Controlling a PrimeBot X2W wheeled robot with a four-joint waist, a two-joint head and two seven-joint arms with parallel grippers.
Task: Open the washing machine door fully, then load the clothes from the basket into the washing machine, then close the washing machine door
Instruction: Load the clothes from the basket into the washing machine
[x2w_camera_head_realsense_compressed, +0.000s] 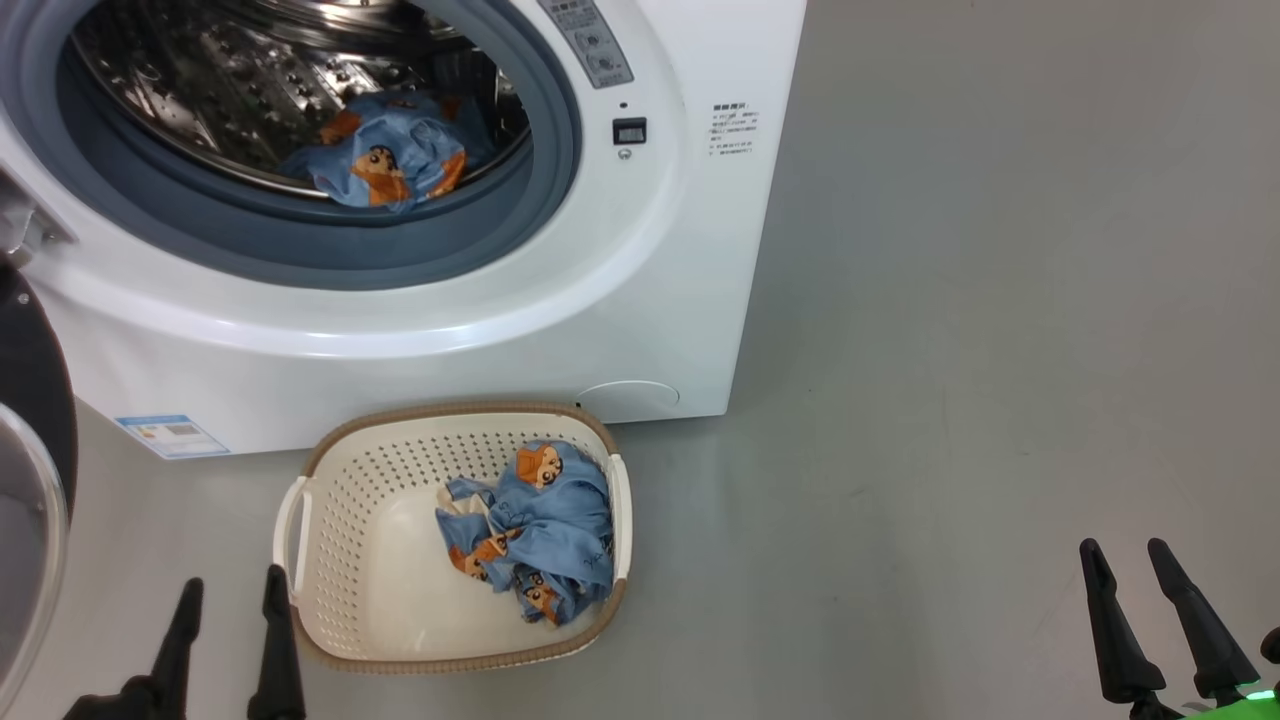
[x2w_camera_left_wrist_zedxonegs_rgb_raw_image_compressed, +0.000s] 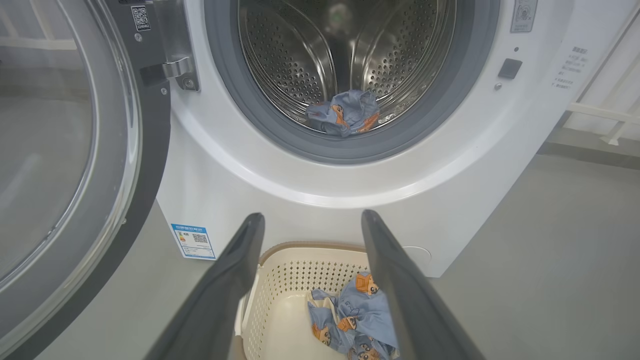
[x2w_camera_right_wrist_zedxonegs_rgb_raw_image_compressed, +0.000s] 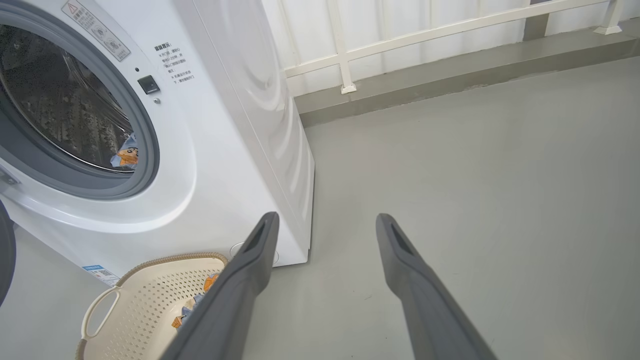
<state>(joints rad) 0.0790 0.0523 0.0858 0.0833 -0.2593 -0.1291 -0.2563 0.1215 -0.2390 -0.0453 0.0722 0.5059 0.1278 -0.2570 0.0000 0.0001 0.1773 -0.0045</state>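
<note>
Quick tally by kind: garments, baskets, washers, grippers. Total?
Garments: 2 (drum garment, basket garment)
Basket: 1
Washing machine: 1
Grippers: 2 (left gripper, right gripper)
Total: 6

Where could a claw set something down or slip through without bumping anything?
The floor right of the washing machine and basket, up to the right claw, is bare. The basket's left half is free; a garment fills its right. A second garment lies low in the drum, with room above. Crowded: by the left claw, between basket and open door.
</note>
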